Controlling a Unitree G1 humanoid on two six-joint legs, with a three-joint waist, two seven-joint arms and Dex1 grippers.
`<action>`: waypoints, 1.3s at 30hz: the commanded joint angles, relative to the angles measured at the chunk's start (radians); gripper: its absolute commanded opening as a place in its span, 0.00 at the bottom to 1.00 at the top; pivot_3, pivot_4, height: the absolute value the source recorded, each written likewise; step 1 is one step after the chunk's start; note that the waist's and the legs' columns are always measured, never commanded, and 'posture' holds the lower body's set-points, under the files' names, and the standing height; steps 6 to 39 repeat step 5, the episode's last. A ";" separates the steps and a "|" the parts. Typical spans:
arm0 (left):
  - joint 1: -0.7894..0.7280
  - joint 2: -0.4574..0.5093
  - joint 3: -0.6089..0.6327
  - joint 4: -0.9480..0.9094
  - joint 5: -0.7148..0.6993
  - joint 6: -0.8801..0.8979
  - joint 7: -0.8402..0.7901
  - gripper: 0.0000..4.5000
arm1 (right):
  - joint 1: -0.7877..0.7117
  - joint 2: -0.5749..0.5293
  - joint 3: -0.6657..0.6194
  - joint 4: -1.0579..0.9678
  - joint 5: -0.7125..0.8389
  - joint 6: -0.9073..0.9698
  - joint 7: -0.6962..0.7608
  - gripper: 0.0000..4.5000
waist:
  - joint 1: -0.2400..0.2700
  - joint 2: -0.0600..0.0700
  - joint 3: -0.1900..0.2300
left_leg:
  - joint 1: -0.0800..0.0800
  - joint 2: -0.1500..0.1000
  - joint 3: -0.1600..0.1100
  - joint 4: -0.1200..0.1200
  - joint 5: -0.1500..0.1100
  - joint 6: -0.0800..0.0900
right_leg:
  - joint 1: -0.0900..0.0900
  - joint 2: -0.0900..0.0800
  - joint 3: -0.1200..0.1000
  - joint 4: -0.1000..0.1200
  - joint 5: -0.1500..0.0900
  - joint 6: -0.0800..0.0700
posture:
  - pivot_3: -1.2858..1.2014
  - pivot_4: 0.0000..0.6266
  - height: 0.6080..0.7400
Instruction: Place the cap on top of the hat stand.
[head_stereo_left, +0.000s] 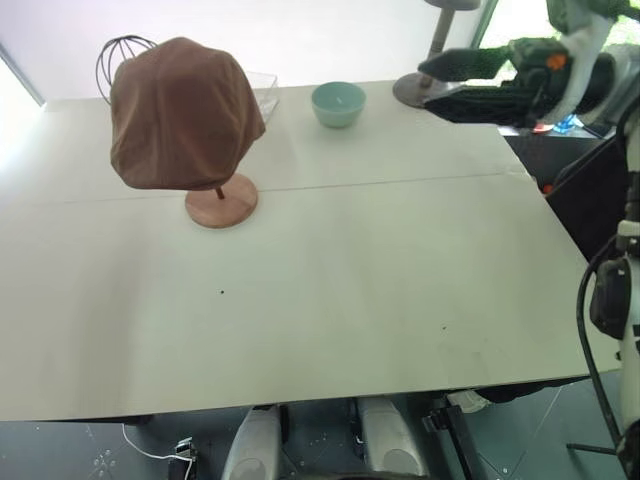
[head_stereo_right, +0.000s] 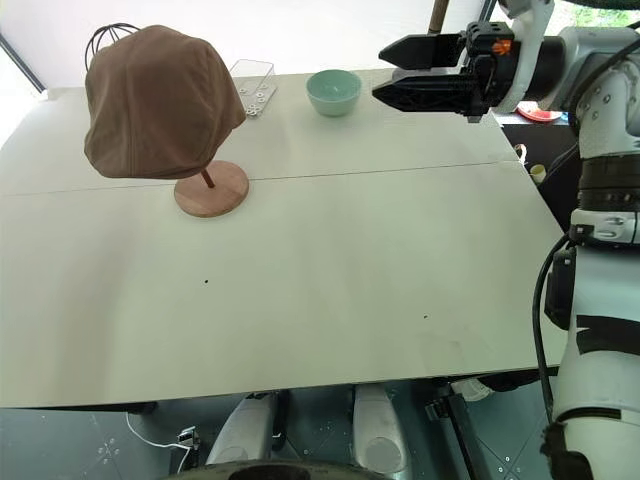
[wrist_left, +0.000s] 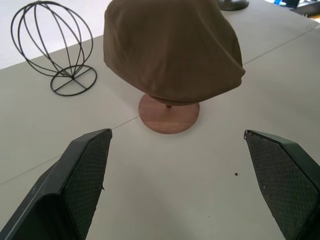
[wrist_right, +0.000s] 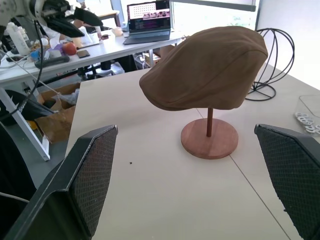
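Note:
The brown cap (head_stereo_left: 180, 110) sits draped over the top of the reddish-brown wooden hat stand (head_stereo_left: 221, 200), at the far left of the white table. It hides the stand's top disc, so just the thin rod and round base show. In the left wrist view my left gripper (wrist_left: 177, 133) is open and empty, its fingers spread on either side of the stand's base (wrist_left: 169, 115) and well short of it. My right gripper (head_stereo_right: 382, 72) hovers over the table's far right, pointing left toward the cap, open and empty, a good way from the cap.
A black wire globe form (wrist_left: 52, 47) stands behind the cap. A teal bowl (head_stereo_left: 338, 103) and a clear plastic box (head_stereo_right: 253, 85) sit at the table's far edge, with a grey stand's base (head_stereo_left: 420, 88) beyond the bowl. A cluttered desk (wrist_right: 125, 42) lies past the table's left side.

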 joint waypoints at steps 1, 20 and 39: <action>-0.055 0.077 0.009 0.121 0.097 -0.021 -0.092 0.99 | -0.082 -0.001 -0.020 0.055 -0.026 -0.034 0.018 1.00 | -0.005 0.000 0.000 | 0.000 0.000 0.000 0.000 0.000 0.000 | 0.000 0.000 0.000 0.000 0.000 0.000 | 0.52 0.24 1.00; -0.139 0.106 -0.048 0.154 0.148 -0.035 -0.132 0.99 | -0.084 0.004 -0.015 0.069 -0.046 -0.047 0.037 1.00 | -0.015 0.000 0.000 | 0.000 0.000 0.000 -0.001 0.000 0.000 | 0.000 0.000 0.000 0.000 0.000 0.000 | 0.52 0.24 1.00; -0.139 0.106 -0.048 0.154 0.148 -0.035 -0.132 0.99 | -0.084 0.004 -0.015 0.069 -0.046 -0.047 0.037 1.00 | -0.015 0.000 0.000 | 0.000 0.000 0.000 -0.001 0.000 0.000 | 0.000 0.000 0.000 0.000 0.000 0.000 | 0.52 0.24 1.00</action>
